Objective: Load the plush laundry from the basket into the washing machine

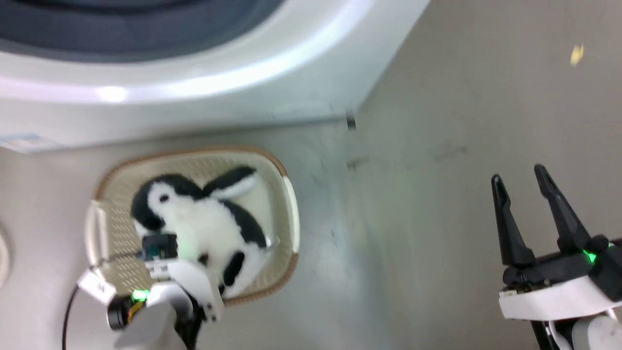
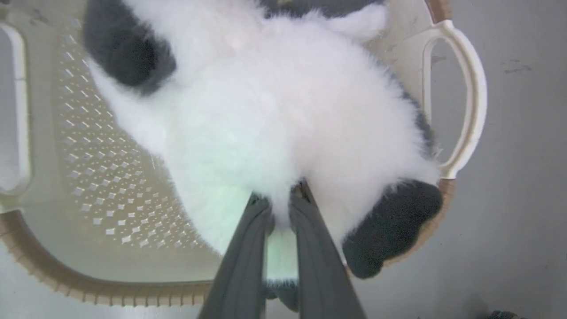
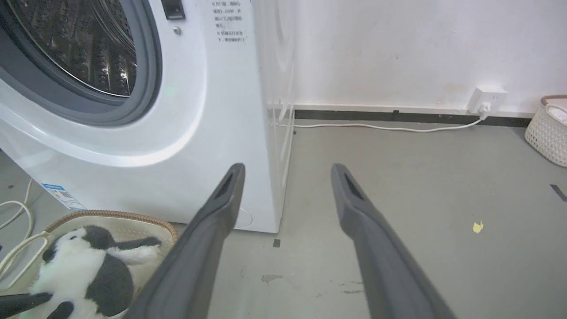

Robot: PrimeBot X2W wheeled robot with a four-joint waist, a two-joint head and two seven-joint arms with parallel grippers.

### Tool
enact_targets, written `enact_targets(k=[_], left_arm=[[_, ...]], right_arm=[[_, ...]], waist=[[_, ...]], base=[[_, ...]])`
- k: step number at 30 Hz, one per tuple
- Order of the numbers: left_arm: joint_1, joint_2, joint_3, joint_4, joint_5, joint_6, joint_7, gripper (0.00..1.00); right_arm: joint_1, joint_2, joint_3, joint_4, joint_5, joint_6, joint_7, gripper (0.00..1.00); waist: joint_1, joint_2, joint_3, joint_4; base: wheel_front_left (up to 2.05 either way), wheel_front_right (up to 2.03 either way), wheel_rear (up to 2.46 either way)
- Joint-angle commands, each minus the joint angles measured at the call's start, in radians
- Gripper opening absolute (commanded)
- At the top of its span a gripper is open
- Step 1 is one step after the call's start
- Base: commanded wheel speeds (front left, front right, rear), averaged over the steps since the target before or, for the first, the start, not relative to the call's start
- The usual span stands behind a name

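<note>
The plush laundry (image 1: 204, 223), a fluffy black-and-white penguin toy, lies belly up in the basket (image 1: 194, 150) on the floor, just in front of the washing machine (image 1: 194, 97). In the left wrist view my left gripper (image 2: 280, 201) is shut on the white belly fur of the plush laundry (image 2: 288, 110), inside the cream basket (image 2: 474, 88). My right gripper (image 1: 517, 175) hovers open over bare floor to the right, holding nothing. The right wrist view has the right gripper (image 3: 288, 168), the open steel drum (image 3: 88, 44), the basket (image 3: 110, 215) and the plush laundry (image 3: 75, 270).
Grey floor (image 3: 398, 199) stretches to the right of the washer. A wall socket (image 3: 487, 98) with a white cable sits at the skirting. Another white woven basket (image 3: 547, 133) stands at the far right. A yellow scrap (image 3: 477, 227) lies on the floor.
</note>
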State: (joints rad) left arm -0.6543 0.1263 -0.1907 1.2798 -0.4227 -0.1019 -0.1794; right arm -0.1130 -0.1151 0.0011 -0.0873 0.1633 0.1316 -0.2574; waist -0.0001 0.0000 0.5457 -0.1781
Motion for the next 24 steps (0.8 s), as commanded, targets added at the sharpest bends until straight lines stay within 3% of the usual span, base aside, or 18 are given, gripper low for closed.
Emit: enact_targets(k=[1, 9, 16, 24], left_arm=[[0.032, -0.003, -0.009, -0.004, 0.005, -0.006, -0.028, 0.00], [0.163, -0.011, -0.020, -0.154, 0.028, -0.004, -0.082, 0.00], [0.313, 0.006, 0.023, -0.513, 0.093, 0.034, -0.082, 0.00], [0.387, 0.022, 0.082, -0.965, 0.204, 0.081, -0.082, 0.00]], right_arm=[[0.013, -0.007, -0.005, 0.005, -0.004, -0.001, -0.004, 1.00], [0.061, -0.001, -0.018, 0.018, -0.012, -0.001, -0.004, 1.00], [0.076, 0.019, -0.031, 0.022, -0.014, -0.001, -0.004, 1.00], [0.059, 0.027, -0.030, 0.017, -0.008, -0.001, -0.004, 1.00]], waist=[[0.0001, 0.0000, -0.139, 0.057], [0.0001, 0.0000, -0.257, 0.095], [0.0001, 0.0000, -0.292, 0.107], [0.0001, 0.0000, -0.259, 0.094]], base=[[0.00, 0.00, 0.00], [0.00, 0.00, 0.00], [0.00, 0.00, 0.00], [0.00, 0.00, 0.00]])
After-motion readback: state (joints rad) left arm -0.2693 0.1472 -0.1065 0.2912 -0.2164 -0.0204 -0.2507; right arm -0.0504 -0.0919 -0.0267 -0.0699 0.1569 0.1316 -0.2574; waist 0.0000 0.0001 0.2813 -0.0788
